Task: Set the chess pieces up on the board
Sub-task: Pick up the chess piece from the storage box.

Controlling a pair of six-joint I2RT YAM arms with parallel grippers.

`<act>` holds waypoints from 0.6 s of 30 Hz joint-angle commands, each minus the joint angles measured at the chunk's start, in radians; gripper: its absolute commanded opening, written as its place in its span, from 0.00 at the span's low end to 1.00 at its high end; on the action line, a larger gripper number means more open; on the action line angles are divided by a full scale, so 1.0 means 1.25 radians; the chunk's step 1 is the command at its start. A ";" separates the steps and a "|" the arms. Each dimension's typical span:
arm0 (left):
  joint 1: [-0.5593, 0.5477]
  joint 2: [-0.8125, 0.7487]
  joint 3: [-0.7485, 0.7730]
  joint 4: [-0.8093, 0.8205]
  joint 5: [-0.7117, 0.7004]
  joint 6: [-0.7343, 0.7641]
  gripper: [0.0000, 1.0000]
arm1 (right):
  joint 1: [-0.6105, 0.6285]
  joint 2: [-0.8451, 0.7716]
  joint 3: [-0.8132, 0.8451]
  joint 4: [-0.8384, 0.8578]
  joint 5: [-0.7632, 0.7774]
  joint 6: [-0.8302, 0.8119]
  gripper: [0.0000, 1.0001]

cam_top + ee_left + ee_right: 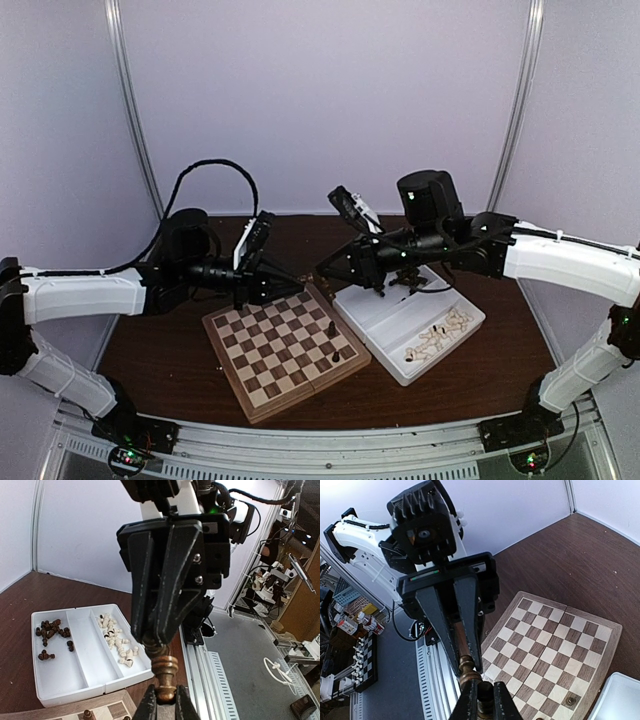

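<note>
**One chess piece, clamped from both ends**

Both arms meet in the air above the far corner of the board (270, 352). Between them is a single chess piece (164, 670): turned wood, glossy mid-brown, with a rounded collar and a narrower stem. It is clear of the board and the tabletop (170, 350).

The left tool (165, 707) is closed on one end of the piece, its two black fingers pressed against the wood. The right tool (484, 705) is closed on the other end in the same way. The two tools point tip to tip, almost in one line. Their fingers are matte black plastic wedges that taper to narrow tips.

The board is a square of light tan and dark brown checks with a pale wood border, and a fold seam runs across it. It lies flat and is turned at an angle to the table edge. A small dark piece (335, 353) stands upright near its right edge, and a second stands close by.

Just to the right of the board is a white plastic tray (380, 325), rectangular, smooth and shallow. Two walls divide it lengthwise. One compartment holds a loose heap of dark pieces (50, 630), and another holds cream pieces (117, 640) lying on their sides. The tabletop is dark reddish-brown with a wood grain.
</note>
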 commanded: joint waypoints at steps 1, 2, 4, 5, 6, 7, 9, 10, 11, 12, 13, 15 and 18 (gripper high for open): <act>-0.003 -0.043 0.019 -0.074 -0.024 0.074 0.01 | 0.006 -0.031 -0.023 -0.014 0.035 -0.023 0.09; -0.003 -0.050 0.019 -0.097 -0.037 0.084 0.01 | 0.006 -0.034 -0.028 -0.018 0.042 -0.026 0.09; -0.003 -0.065 0.027 -0.175 -0.076 0.114 0.00 | 0.005 -0.044 -0.040 -0.025 0.062 -0.032 0.08; -0.003 -0.067 0.040 -0.237 -0.102 0.133 0.00 | 0.004 -0.050 -0.047 -0.028 0.075 -0.034 0.09; -0.003 -0.065 0.057 -0.298 -0.134 0.151 0.00 | 0.003 -0.057 -0.053 -0.034 0.089 -0.039 0.08; -0.003 -0.060 0.076 -0.375 -0.169 0.164 0.00 | 0.002 -0.064 -0.059 -0.041 0.104 -0.042 0.08; -0.007 -0.036 0.127 -0.517 -0.240 0.188 0.00 | -0.001 -0.079 -0.072 -0.048 0.132 -0.046 0.08; -0.014 -0.021 0.156 -0.590 -0.282 0.200 0.00 | -0.004 -0.086 -0.079 -0.049 0.142 -0.047 0.08; -0.026 -0.004 0.185 -0.650 -0.324 0.215 0.00 | -0.007 -0.094 -0.088 -0.049 0.151 -0.045 0.08; -0.048 0.013 0.222 -0.708 -0.365 0.230 0.00 | -0.010 -0.102 -0.096 -0.048 0.161 -0.043 0.08; -0.066 0.032 0.247 -0.756 -0.404 0.244 0.00 | -0.013 -0.109 -0.106 -0.045 0.174 -0.042 0.08; -0.100 0.073 0.299 -0.859 -0.484 0.276 0.00 | -0.019 -0.127 -0.124 -0.040 0.213 -0.031 0.08; -0.126 0.146 0.387 -0.975 -0.575 0.281 0.00 | -0.032 -0.148 -0.146 -0.041 0.284 -0.011 0.07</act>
